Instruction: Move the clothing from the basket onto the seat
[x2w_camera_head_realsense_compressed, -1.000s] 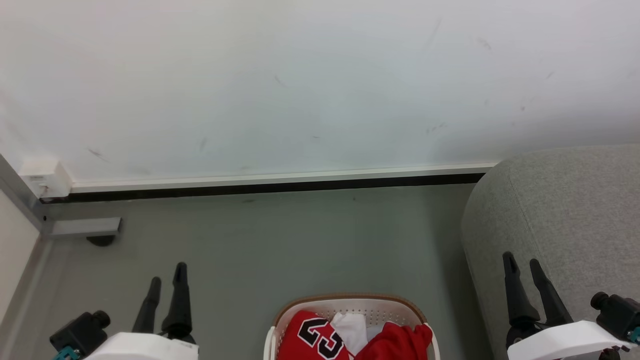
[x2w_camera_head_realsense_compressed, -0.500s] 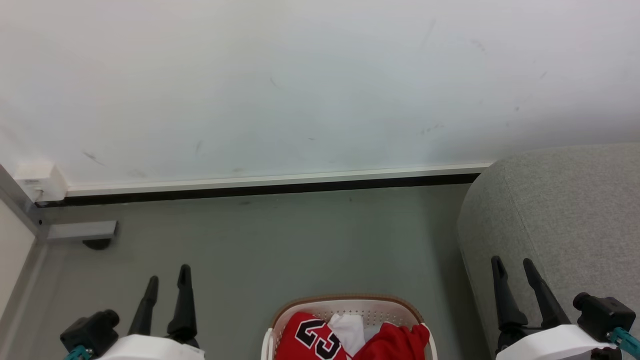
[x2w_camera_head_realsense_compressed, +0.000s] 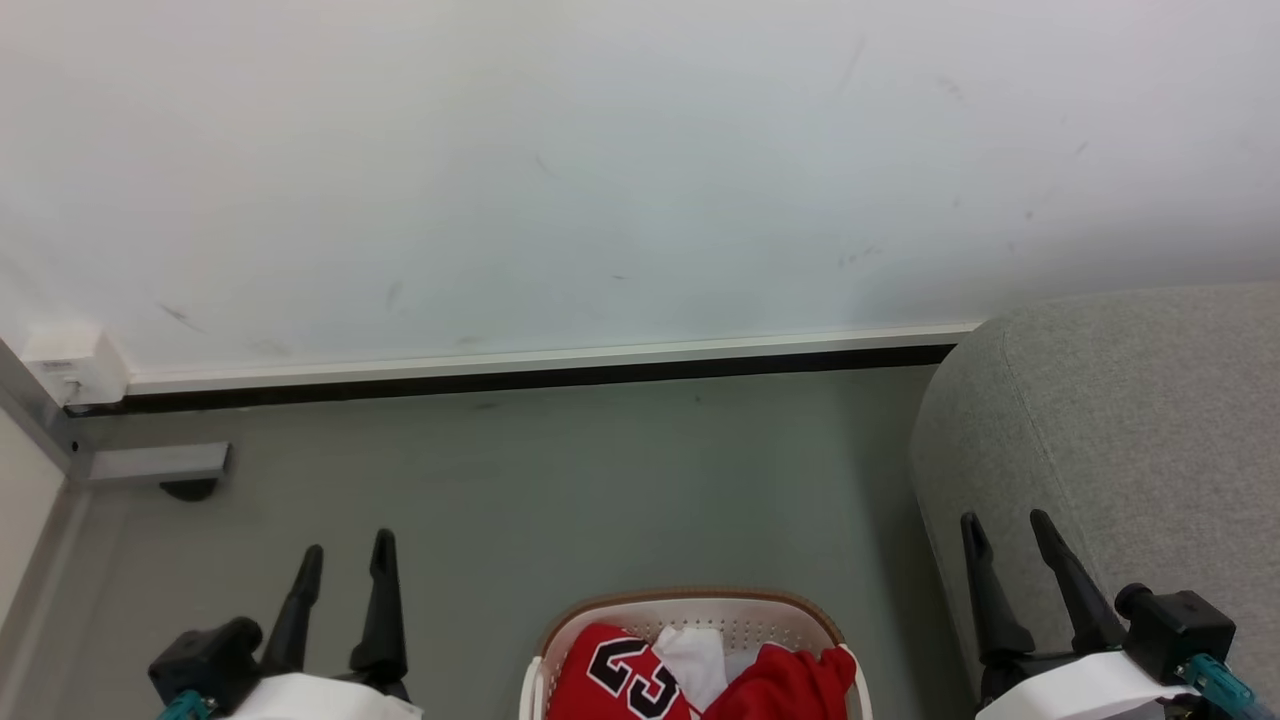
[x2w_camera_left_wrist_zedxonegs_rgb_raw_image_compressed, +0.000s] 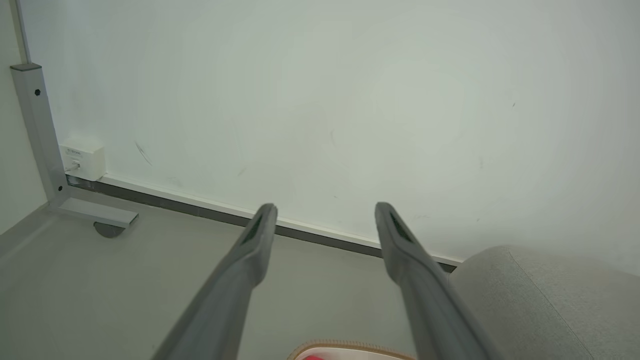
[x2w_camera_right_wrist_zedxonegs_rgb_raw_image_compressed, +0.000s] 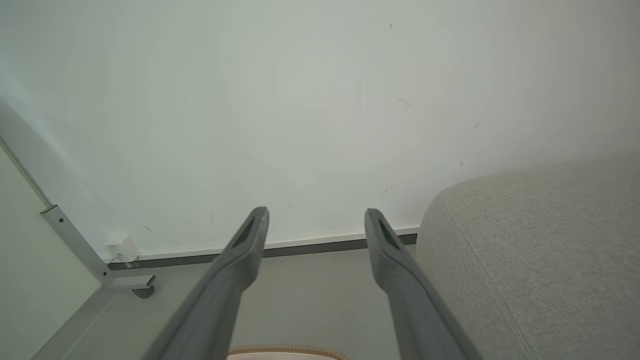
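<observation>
The wall (x2w_camera_head_realsense_compressed: 600, 180) closes the far edge of the floor (x2w_camera_head_realsense_compressed: 560, 480). The seat (x2w_camera_head_realsense_compressed: 1130, 420), a grey upholstered sofa, occupies the right side of the floor, with its rounded end near the wall. This probably puts the drop-off surface within reach of the right arm. The basket (x2w_camera_head_realsense_compressed: 690, 598) stands at the near edge of the floor, between both arms and near the seat. The clothing (x2w_camera_head_realsense_compressed: 620, 680) lies bunched inside the basket, red fabric with a black-and-white 23 uppermost. None lies on the seat. The left gripper (x2w_camera_head_realsense_compressed: 347, 548) and the right gripper (x2w_camera_head_realsense_compressed: 1005, 518) flank the basket. Their fingers are spread and empty and point toward the wall, which suggests a ready posture before reaching in.
</observation>
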